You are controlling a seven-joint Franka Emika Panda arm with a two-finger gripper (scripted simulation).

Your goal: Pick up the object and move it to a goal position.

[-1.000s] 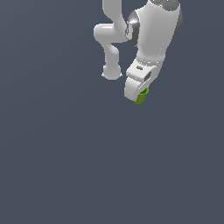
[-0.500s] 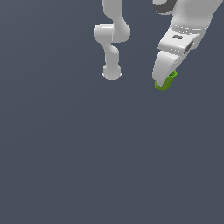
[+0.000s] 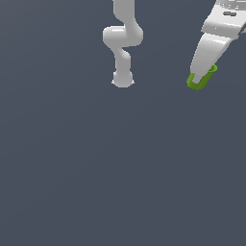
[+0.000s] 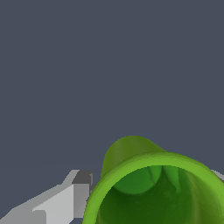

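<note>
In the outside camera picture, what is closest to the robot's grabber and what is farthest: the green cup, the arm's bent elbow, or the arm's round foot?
1. Green cup: held in the gripper, at the exterior view's right.
2. and 3. Bent elbow and round foot: both off toward the exterior view's left, elbow above foot. Too close to rank.

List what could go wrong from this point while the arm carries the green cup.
1. The green cup hangs tilted at the gripper, with most of it showing in the exterior view; a shallow hold like that could slip.
2. In the wrist view the cup is held across its whole body, one finger on each side, so it might pivot.
3. No goal marker shows in either view, so placement cannot be checked.
</note>
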